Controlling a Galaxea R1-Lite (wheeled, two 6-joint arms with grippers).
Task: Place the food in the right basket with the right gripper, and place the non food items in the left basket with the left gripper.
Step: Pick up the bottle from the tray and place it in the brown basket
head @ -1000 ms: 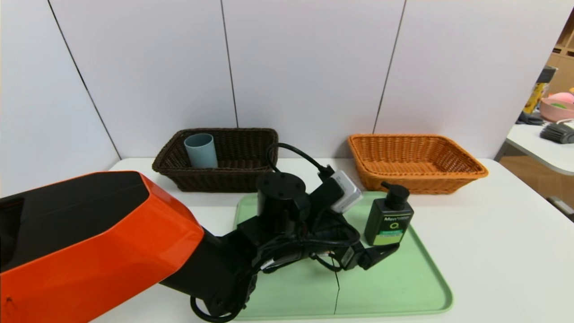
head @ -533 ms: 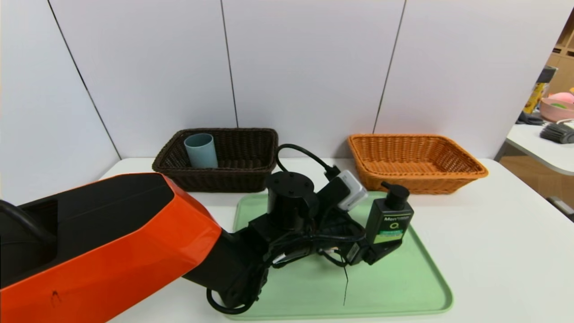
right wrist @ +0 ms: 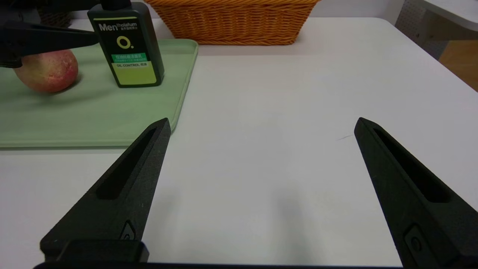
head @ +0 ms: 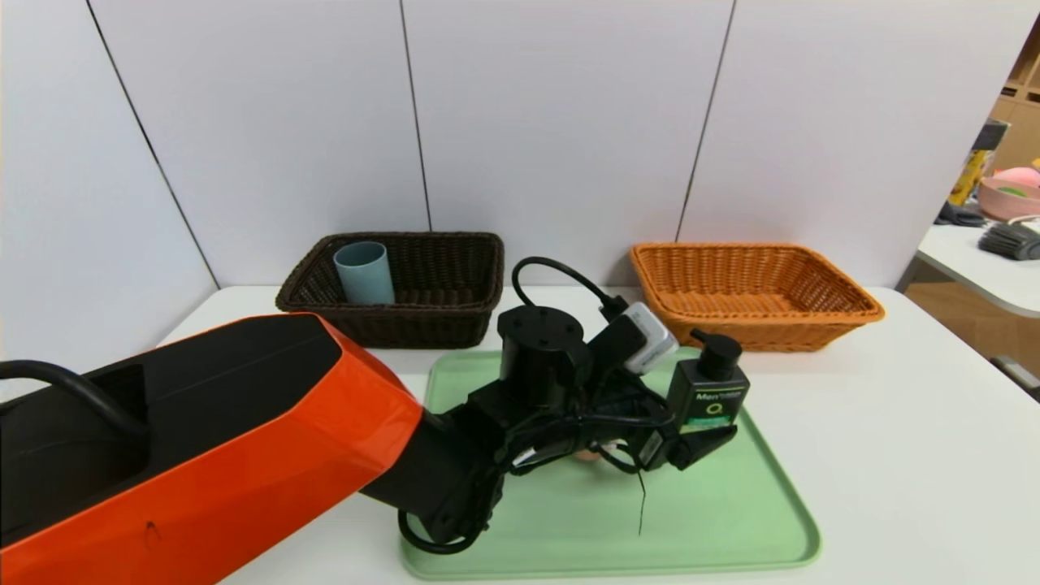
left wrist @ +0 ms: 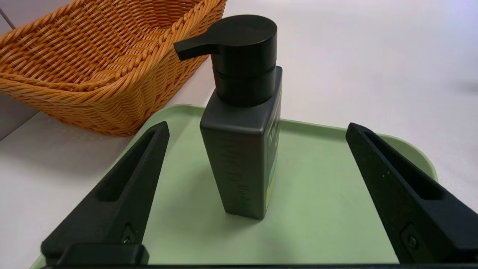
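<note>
Black pump bottle (left wrist: 242,142) between spread left pincer (left wrist: 257,129) fingers, untouched; peach (right wrist: 46,71) mostly hidden behind arm. Right pincer (right wrist: 261,125) spread over tabletop (right wrist: 283,112), parked.

The head camera looks down across the white surface (head: 894,422). The left wrist camera sits close behind its tool (left wrist: 257,129), facing the black green-labelled pump bottle (left wrist: 242,149), shared with both other views.

Pump bottle (head: 705,396) and peach (right wrist: 46,71) on tray (head: 731,520); cup (head: 364,273) in left basket (head: 439,317).
</note>
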